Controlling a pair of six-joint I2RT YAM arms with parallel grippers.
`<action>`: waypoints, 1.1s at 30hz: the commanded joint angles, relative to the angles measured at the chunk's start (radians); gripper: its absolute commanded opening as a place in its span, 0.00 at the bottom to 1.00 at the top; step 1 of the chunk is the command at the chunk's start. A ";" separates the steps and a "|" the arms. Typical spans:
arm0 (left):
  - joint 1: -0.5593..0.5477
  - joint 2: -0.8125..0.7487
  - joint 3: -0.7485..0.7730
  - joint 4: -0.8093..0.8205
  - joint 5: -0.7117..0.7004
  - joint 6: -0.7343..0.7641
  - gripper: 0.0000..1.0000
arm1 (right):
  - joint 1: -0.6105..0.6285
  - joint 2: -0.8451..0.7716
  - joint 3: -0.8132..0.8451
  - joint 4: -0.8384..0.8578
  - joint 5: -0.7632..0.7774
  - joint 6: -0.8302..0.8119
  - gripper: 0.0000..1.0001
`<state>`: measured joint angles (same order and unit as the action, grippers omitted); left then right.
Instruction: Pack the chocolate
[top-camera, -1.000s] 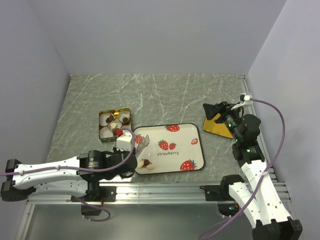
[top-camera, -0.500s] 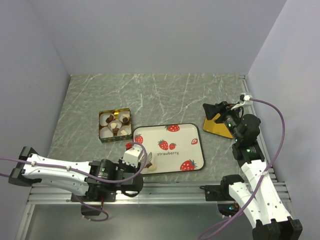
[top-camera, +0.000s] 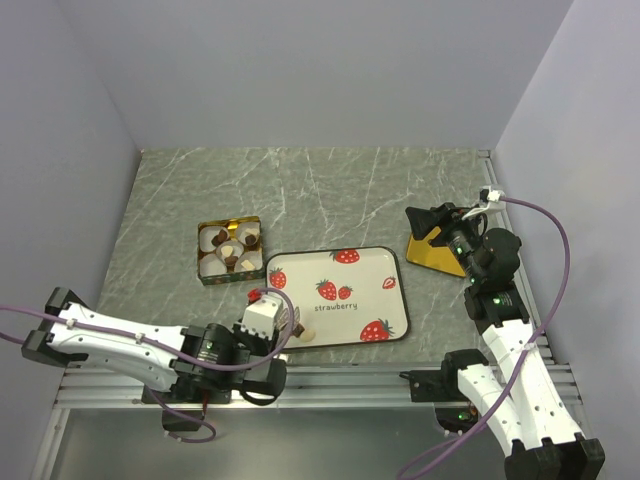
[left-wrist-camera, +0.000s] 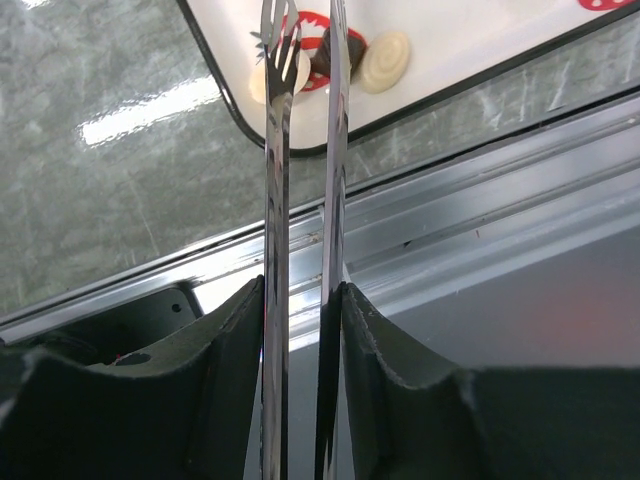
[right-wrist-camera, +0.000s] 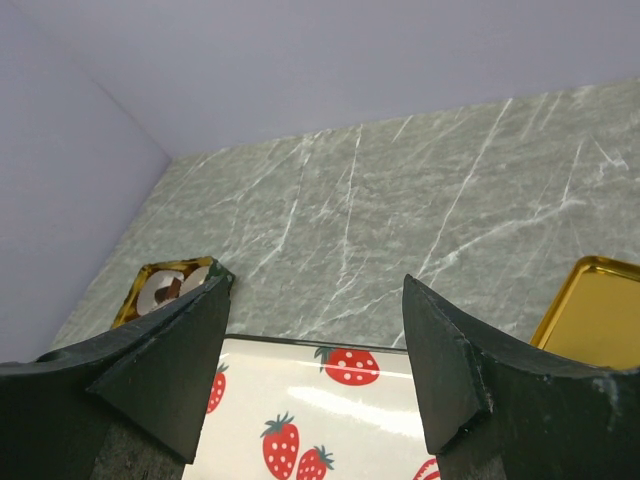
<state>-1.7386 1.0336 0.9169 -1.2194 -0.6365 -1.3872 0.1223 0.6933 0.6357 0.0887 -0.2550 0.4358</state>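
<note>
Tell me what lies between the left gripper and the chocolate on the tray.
The metal tongs held in the left gripper fill that stretch, passing over the tray rim; their tips are at the chocolate. The left wrist view shows this.

The surface (top-camera: 330, 190) looks like grey marbled stone, smooth with some sheen. The tray (top-camera: 350, 275) is glossy white, plastic-looking. The tin (top-camera: 228, 221) and the lid (top-camera: 435, 257) by the right edge are mirror-shiny gold metal. The tongs (left-wrist-camera: 331, 150) are polished steel, the near-edge rail (left-wrist-camera: 480, 215) is brushed aluminium, and the left claw (left-wrist-camera: 300, 292) and right claw (right-wrist-camera: 315, 285) are matt black.
</note>
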 joint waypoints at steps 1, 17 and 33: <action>-0.012 0.002 0.027 -0.058 -0.017 -0.055 0.41 | 0.010 -0.002 0.041 0.029 0.000 -0.014 0.76; -0.022 0.056 0.063 -0.025 0.001 0.065 0.41 | 0.010 -0.006 0.044 0.025 0.002 -0.016 0.76; -0.044 0.095 0.082 -0.042 0.023 0.089 0.41 | 0.010 -0.006 0.045 0.022 0.002 -0.014 0.76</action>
<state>-1.7706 1.1252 0.9562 -1.2411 -0.6216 -1.3087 0.1249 0.6933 0.6357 0.0875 -0.2554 0.4358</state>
